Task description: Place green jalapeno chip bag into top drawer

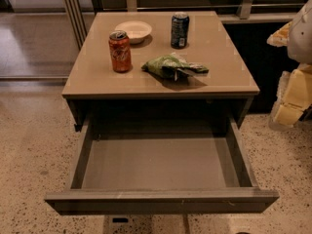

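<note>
The green jalapeno chip bag [173, 67] lies crumpled on the tan tabletop, right of centre, with nothing gripping it. The top drawer [161, 201] is pulled fully open below the table's front edge, and its smooth grey floor holds nothing. My gripper [288, 101] shows as pale yellow and white parts at the far right edge of the view. It hangs beside the table's right front corner, apart from the bag and above the floor.
An orange-red soda can [120, 51] stands left of the bag. A dark can [180, 30] and a white bowl [133, 31] stand at the back of the table [229, 82]. Speckled floor surrounds the drawer. A glass wall and railing run behind.
</note>
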